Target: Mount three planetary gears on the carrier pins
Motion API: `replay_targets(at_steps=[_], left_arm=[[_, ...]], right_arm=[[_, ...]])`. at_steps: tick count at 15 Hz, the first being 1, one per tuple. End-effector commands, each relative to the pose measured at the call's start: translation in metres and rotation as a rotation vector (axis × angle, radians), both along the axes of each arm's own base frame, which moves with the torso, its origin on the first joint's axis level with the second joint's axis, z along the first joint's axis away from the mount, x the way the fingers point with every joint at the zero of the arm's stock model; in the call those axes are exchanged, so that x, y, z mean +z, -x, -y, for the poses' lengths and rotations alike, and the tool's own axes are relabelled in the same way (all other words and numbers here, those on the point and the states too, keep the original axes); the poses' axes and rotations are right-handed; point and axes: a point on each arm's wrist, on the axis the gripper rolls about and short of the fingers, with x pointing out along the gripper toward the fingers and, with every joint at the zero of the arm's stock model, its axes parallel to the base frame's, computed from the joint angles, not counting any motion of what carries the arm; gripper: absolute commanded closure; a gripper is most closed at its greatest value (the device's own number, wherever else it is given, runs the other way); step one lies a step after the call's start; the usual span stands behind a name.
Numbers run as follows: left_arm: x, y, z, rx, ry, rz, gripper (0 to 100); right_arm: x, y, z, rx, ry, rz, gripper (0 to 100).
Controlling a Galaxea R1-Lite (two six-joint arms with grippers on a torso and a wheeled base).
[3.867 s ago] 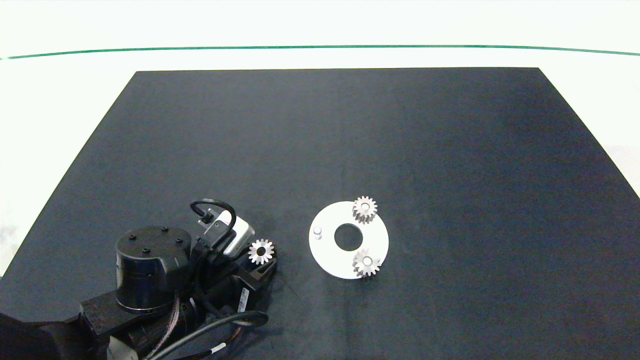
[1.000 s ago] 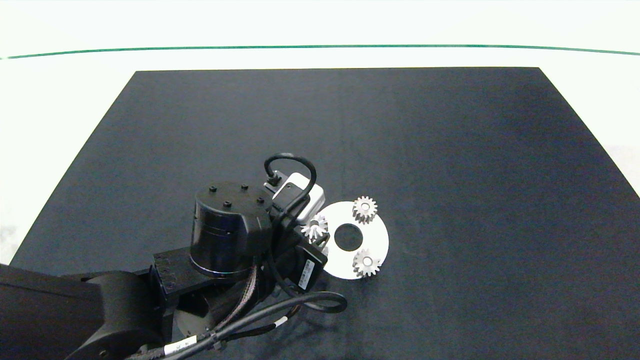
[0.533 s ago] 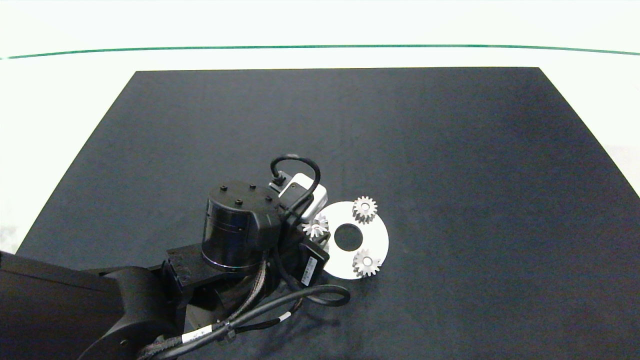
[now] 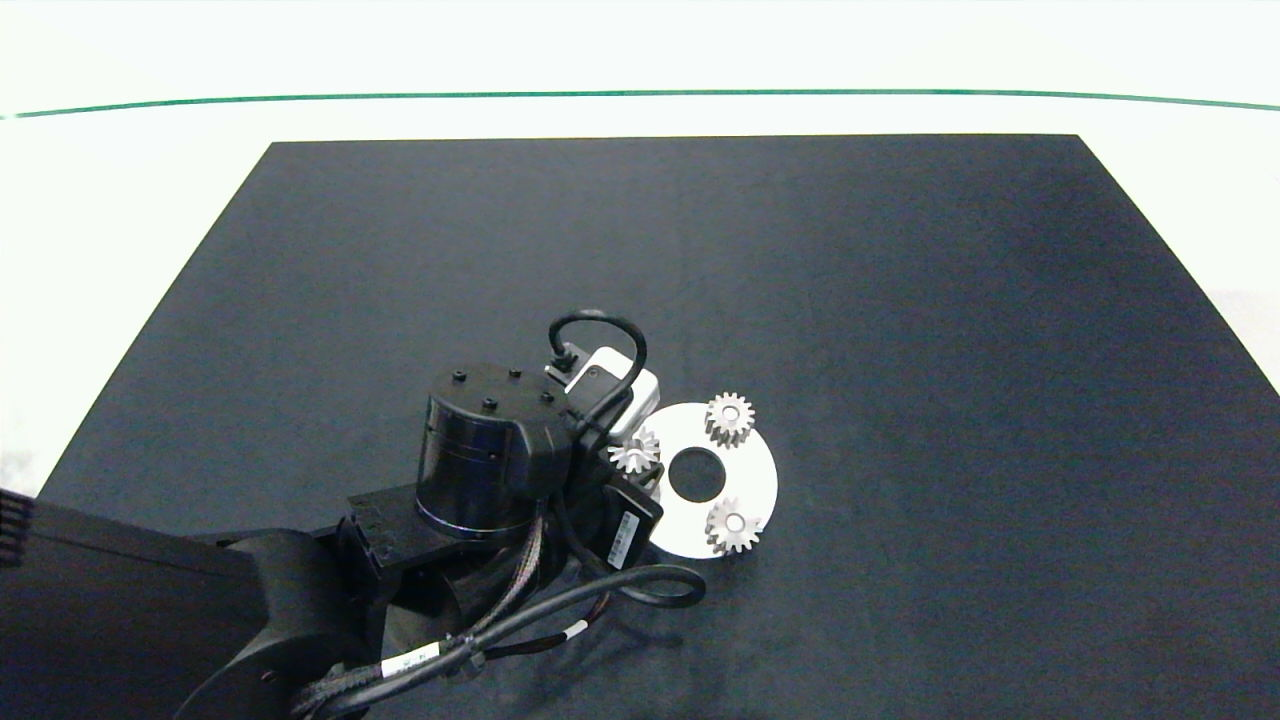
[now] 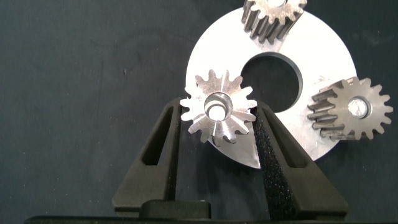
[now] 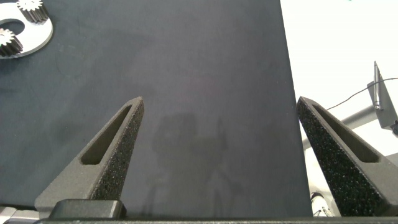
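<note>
A white carrier disc (image 4: 760, 478) lies on the black mat. Two planetary gears sit on its carrier pins, one at the far side (image 4: 730, 417) and one at the near side (image 4: 733, 526). My left gripper (image 5: 217, 118) is shut on the third planetary gear (image 4: 634, 452) at the disc's left edge. In the left wrist view this gear (image 5: 233, 127) sits slightly tilted, and a pale carrier pin top (image 5: 216, 112) shows in its centre hole. My right gripper (image 6: 221, 99) hangs open over bare mat, far right of the disc (image 6: 37, 34), outside the head view.
The black mat (image 4: 900, 300) covers the table, with white surface around it and a green line (image 4: 640, 95) at the back. The left arm and its cables (image 4: 560, 610) lie over the mat's near left. The mat's right edge (image 6: 289, 124) runs close to the right gripper.
The left gripper carried the third gear from the mat left of the disc to the disc's left pin. In the last second it edged slightly right.
</note>
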Motion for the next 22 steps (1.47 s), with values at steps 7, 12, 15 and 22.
replay_targets(at_steps=[7, 12, 15, 22], left_arm=[[-0.0010, -0.0030, -0.0061, 0.023, -0.004, -0.001, 100], [-0.0007, -0.0034, -0.0056, 0.022, -0.002, 0.000, 100], [-0.0013, -0.0025, -0.0058, 0.020, -0.003, -0.001, 0], [0.0006, -0.0035, -0.0041, 0.019, 0.002, 0.004, 0]], right_arm=[[0.0008, 0.0005, 0.0002, -0.002, 0.001, 0.000, 0], [0.0018, 0.0005, 0.0001, -0.003, 0.002, 0.002, 0], [0.0029, 0.0008, 0.0001, -0.002, 0.007, 0.001, 0], [0.0032, 0.0010, 0.0002, -0.002, 0.007, 0.003, 0]])
